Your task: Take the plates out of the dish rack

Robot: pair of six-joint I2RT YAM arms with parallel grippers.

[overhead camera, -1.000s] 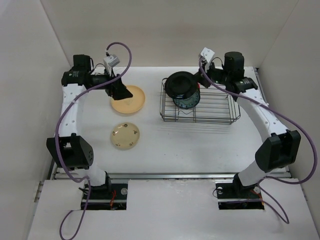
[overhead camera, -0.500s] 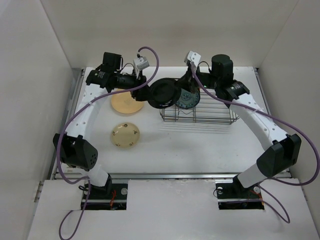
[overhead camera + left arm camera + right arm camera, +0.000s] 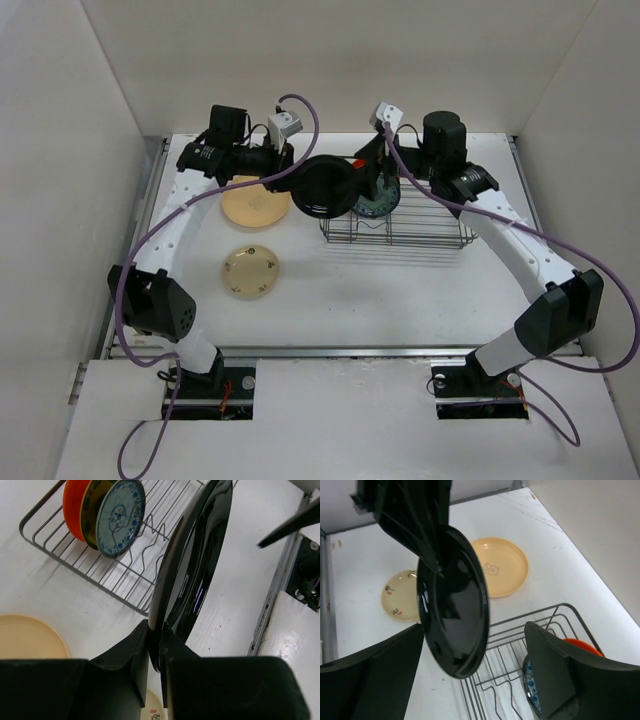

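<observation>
A glossy black plate (image 3: 328, 187) hangs on edge in the air over the left end of the dish rack (image 3: 420, 228). My left gripper (image 3: 291, 180) is shut on its rim (image 3: 155, 645), one finger on each face of the black plate (image 3: 195, 570). My right gripper (image 3: 372, 176) stands open just right of it, its fingers wide on either side of the black plate (image 3: 452, 605) without touching. In the rack (image 3: 75, 555) stand a teal patterned plate (image 3: 120, 517), a yellowish one (image 3: 93, 507) and an orange-red one (image 3: 75, 502).
A large peach plate (image 3: 252, 207) and a smaller cream plate (image 3: 251, 272) lie flat on the white table left of the rack. White walls close in the table at the back and both sides.
My left arm swung right from the peach plate and shut on the black plate's rim. My right gripper, which was holding that plate, has opened and let go.
</observation>
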